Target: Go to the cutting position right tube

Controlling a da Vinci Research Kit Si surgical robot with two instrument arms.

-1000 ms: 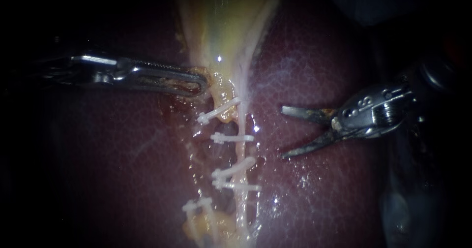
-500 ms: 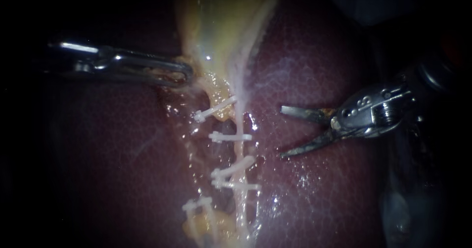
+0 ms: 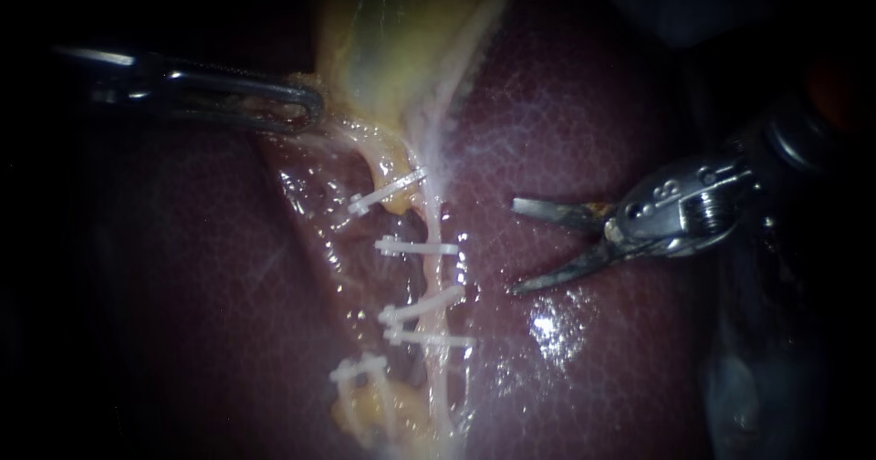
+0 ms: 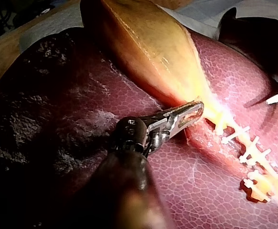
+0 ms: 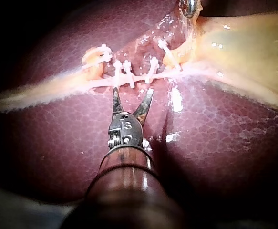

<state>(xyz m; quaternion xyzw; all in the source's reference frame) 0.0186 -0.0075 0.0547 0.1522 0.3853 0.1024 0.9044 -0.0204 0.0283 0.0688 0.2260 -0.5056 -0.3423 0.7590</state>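
My left instrument [image 3: 306,104] comes in from the left, its jaws shut on the lower edge of the yellow gallbladder [image 3: 392,40] and holding it out to the left. In the left wrist view the same jaws [image 4: 192,112] pinch the gallbladder's narrow end. The pale right tube [image 3: 436,277] runs down the liver with several white clips [image 3: 415,247] across it. My right instrument [image 3: 514,247] lies to the right of that tube, blades open toward it and a short gap away. In the right wrist view the open blades [image 5: 132,91] stop just short of the clipped tube [image 5: 139,81].
Dark red liver [image 3: 593,113] lies all around the tubes, wet and glistening. A lump of yellow fatty tissue [image 3: 370,414] with a clip sits at the tubes' lower end. A shorter yellowish strand [image 3: 388,172] with a clip lies left of the right tube.
My left instrument has moved left and upward with the gallbladder edge, stretching the tissue and baring wet liver beside the tubes. My right instrument has hardly moved against the tissue; its blades stay open.
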